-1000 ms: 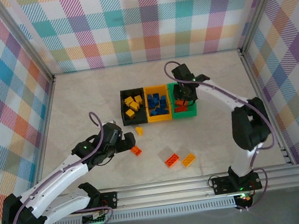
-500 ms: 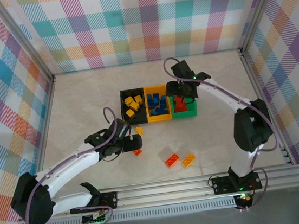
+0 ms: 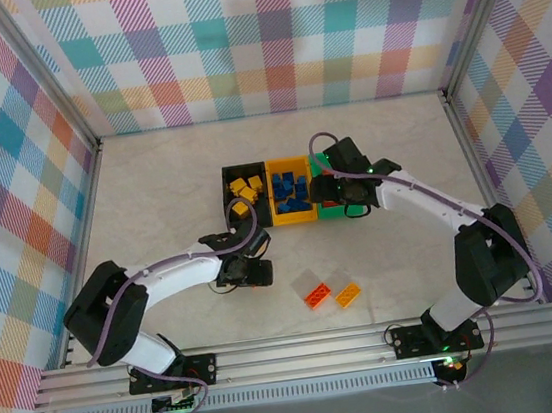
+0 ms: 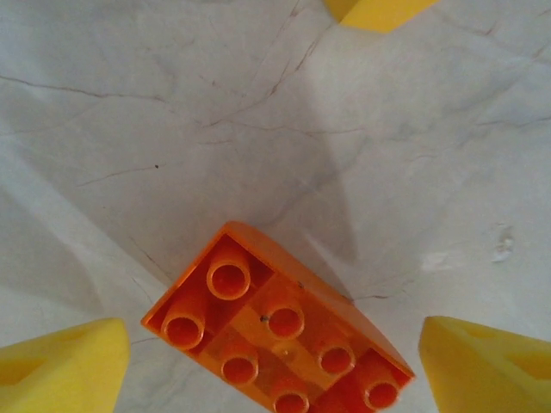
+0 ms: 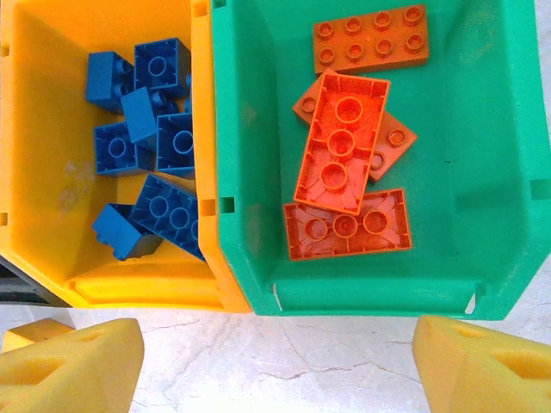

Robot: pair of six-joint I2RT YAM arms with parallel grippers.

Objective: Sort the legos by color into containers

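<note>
My left gripper [image 3: 250, 271] [image 4: 275, 374] hangs open low over the table. An orange lego [image 4: 275, 340] lies studs up between its yellow fingertips [image 4: 60, 366], and neither tip touches it. A yellow lego [image 4: 374, 10] lies just beyond. My right gripper [image 3: 341, 194] [image 5: 275, 370] is open and empty over the near edge of the green container [image 5: 499, 172] [image 3: 329, 212], which holds several orange legos [image 5: 342, 142]. The yellow container [image 5: 34, 172] [image 3: 295, 218] holds blue legos [image 5: 159, 142]. The black container [image 3: 229, 207] holds yellow legos [image 3: 245, 192].
An orange brick [image 3: 316, 293] and a yellow-orange brick [image 3: 347, 295] lie on the table near the front, right of my left gripper. The aluminium rail [image 3: 304, 349] runs along the near edge, and plaid walls enclose the table.
My left gripper has swung right and come down over the orange lego, its jaws narrowing. My right gripper opened over the green container and drew back to its near edge.
</note>
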